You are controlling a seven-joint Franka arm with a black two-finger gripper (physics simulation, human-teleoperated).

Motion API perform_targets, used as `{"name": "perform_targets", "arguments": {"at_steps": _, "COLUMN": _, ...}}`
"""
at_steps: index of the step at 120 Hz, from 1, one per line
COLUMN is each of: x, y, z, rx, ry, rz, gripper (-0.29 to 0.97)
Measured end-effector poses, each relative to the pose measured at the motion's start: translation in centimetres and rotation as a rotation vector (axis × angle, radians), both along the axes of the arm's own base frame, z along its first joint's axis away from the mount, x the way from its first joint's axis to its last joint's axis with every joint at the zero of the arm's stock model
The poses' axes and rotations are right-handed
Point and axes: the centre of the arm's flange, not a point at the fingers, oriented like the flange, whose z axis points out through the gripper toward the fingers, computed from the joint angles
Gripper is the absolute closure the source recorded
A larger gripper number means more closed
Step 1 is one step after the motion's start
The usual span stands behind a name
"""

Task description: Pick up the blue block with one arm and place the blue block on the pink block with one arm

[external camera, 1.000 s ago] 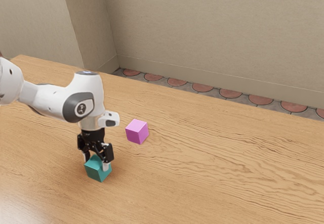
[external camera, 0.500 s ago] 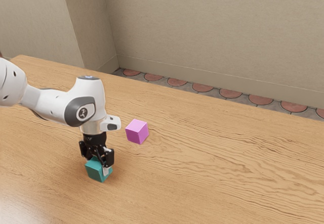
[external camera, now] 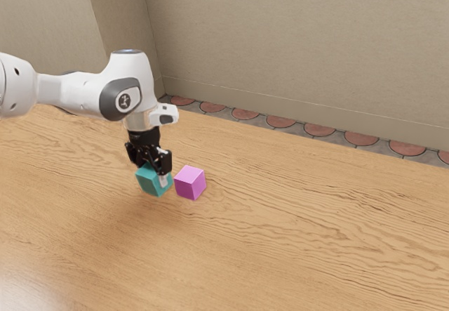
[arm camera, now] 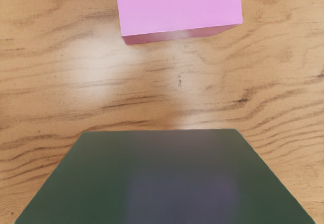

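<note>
A teal-blue block [external camera: 152, 180] hangs above the wooden table, held between the fingers of my gripper [external camera: 156, 177], which is shut on it. The pink block [external camera: 190, 182] rests on the table just to the exterior view's right of the held block, close to it. In the wrist view the blue block [arm camera: 164, 181] appears dark and blurred right under the hand, and the pink block [arm camera: 177, 9] lies on the wood a short way beyond it.
The wooden table [external camera: 295, 227] stretches wide toward the exterior view's right and front. Behind its far edge run a tiled floor strip [external camera: 316, 128] and a beige wall [external camera: 295, 37].
My gripper has lifted the blue block off the table and carried it up and toward the exterior view's right, from the front of the table to beside the pink block.
</note>
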Motion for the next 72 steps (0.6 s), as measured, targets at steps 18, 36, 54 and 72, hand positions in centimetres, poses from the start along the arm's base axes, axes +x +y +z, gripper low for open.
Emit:
{"name": "perform_targets", "arguments": {"at_steps": 18, "x": 2.7, "y": 0.6, "z": 2.3, "rx": -0.011, "ry": -0.012, "rz": -0.022, "gripper": 0.29}}
{"name": "perform_targets", "arguments": {"at_steps": 36, "x": 4.5, "y": 0.4, "z": 2.2, "rx": -0.023, "ry": 0.001, "rz": -0.052, "gripper": 0.30}}
{"name": "perform_targets", "arguments": {"at_steps": 54, "x": 7.0, "y": 0.4, "z": 1.6, "rx": -0.024, "ry": -0.001, "rz": -0.075, "gripper": 0.30}}
{"name": "perform_targets", "arguments": {"at_steps": 72, "x": 8.2, "y": -0.8, "z": -0.2, "rx": -0.017, "ry": 0.024, "rz": -0.104, "gripper": 0.30}}
